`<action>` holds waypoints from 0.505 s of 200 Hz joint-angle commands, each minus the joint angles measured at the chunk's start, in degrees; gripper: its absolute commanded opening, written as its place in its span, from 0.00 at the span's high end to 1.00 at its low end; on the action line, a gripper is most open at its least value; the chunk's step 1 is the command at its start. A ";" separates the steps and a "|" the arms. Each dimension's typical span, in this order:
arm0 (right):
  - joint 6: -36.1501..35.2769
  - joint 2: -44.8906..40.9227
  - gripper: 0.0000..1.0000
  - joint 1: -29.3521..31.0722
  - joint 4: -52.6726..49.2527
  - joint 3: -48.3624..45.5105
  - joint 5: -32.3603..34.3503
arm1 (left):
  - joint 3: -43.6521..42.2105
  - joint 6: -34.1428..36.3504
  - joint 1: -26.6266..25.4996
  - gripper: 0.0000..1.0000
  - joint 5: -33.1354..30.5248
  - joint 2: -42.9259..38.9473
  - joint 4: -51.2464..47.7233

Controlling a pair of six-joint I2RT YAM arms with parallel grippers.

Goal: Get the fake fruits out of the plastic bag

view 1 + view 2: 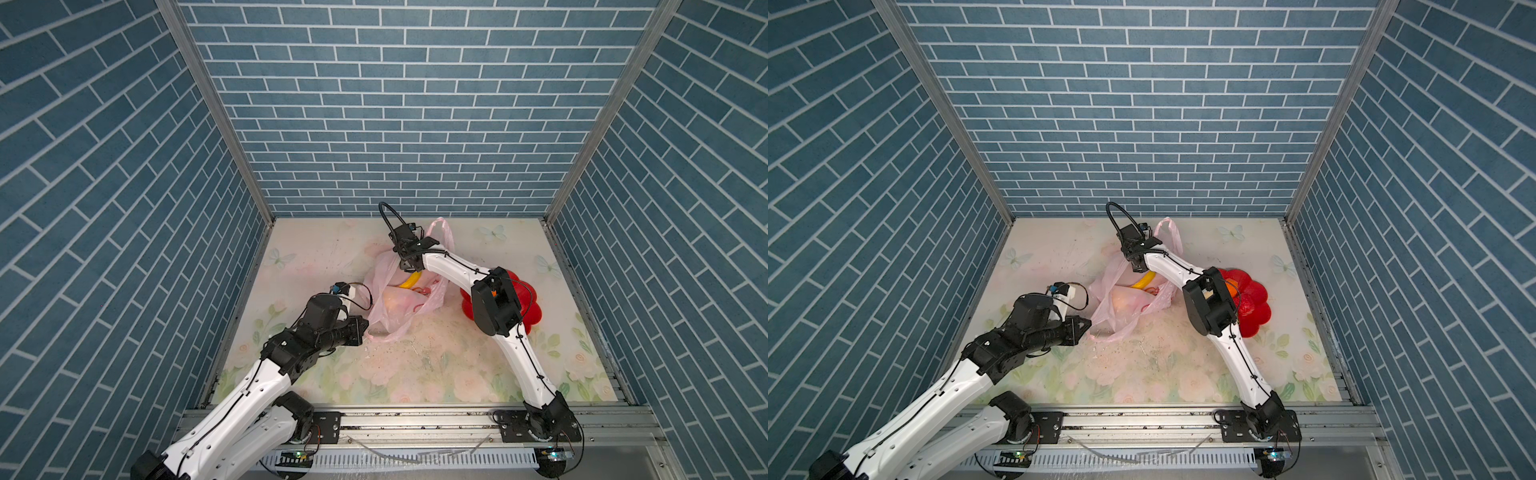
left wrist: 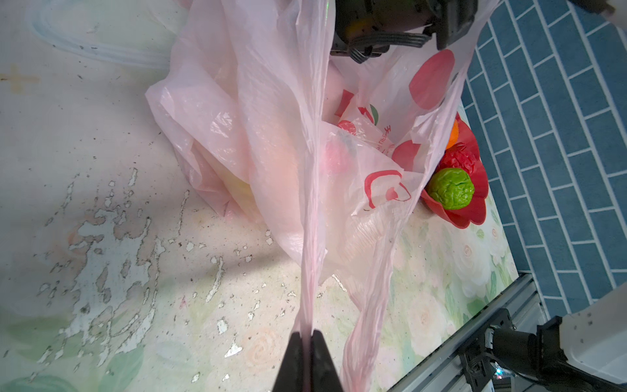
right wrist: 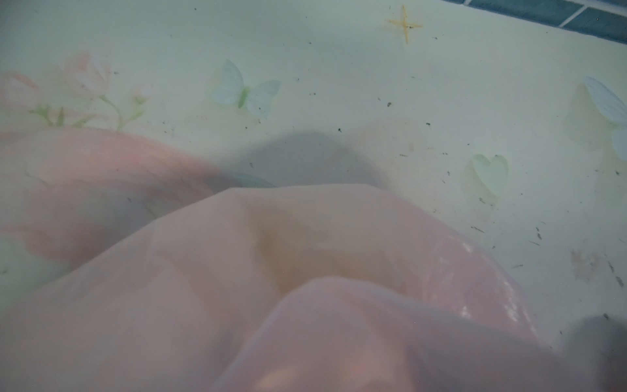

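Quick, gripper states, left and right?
Left gripper: closed on the plastic bag handle.
Right gripper: at the bag's opening, jaws hidden; cannot tell.

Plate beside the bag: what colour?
The plate is solid red, flower-shaped; clearest in the left wrist view.

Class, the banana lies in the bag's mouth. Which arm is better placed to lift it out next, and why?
Right. The right gripper hangs at the mouth of the plastic bag, just above the banana. The left gripper is shut on the bag's handle.
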 commanded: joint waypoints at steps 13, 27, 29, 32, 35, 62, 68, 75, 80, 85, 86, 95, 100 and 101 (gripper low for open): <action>4.40 3.03 0.27 -1.30 -1.50 6.04 -0.69 | -1.00 2.36 0.35 0.92 5.39 -1.40 -0.91; 4.79 3.83 0.27 -1.38 -2.23 7.58 -0.97 | -1.32 2.70 0.33 0.93 7.39 -1.99 -0.77; 4.85 3.91 0.27 -1.39 -2.31 7.73 -0.99 | -1.33 2.75 0.35 0.93 7.72 -2.09 -0.80; 4.92 4.03 0.27 -1.46 -2.33 7.88 -1.11 | -1.41 2.87 0.32 0.93 8.25 -2.24 -0.77; 4.99 4.07 0.27 -1.54 -2.34 7.98 -1.16 | -1.50 2.97 0.34 0.93 8.68 -2.37 -0.73; 5.72 4.32 0.25 -1.62 -2.16 8.58 -1.55 | -2.11 3.64 0.35 0.94 13.10 -3.56 -0.83; 5.91 4.33 0.25 -1.69 -2.07 8.62 -1.68 | -2.25 3.70 0.28 0.94 14.37 -3.89 -0.81; 6.22 4.34 0.24 -1.70 -2.14 8.77 -1.80 | -2.54 3.70 0.34 0.94 15.69 -4.21 -0.73; 6.45 4.32 0.23 -1.73 -1.95 8.78 -1.98 | -2.73 3.51 0.34 0.94 16.68 -4.44 -0.48; 6.66 4.29 0.23 -1.73 -1.91 8.71 -2.27 | -2.98 3.21 0.33 0.94 17.74 -4.74 0.00; 6.69 4.32 0.23 -1.69 -1.90 8.71 -2.25 | -2.99 3.12 0.34 0.94 17.97 -4.79 0.12; 7.11 4.17 0.22 -1.77 -1.74 8.80 -2.86 | -3.32 2.53 0.35 0.94 19.72 -5.00 1.12; 7.38 4.23 0.22 -1.83 -1.66 8.76 -3.07 | -3.47 2.37 0.35 0.94 20.57 -5.18 1.49; 7.44 4.20 0.22 -1.83 -1.69 8.78 -3.13 | -3.50 2.39 0.31 0.94 20.70 -5.23 1.52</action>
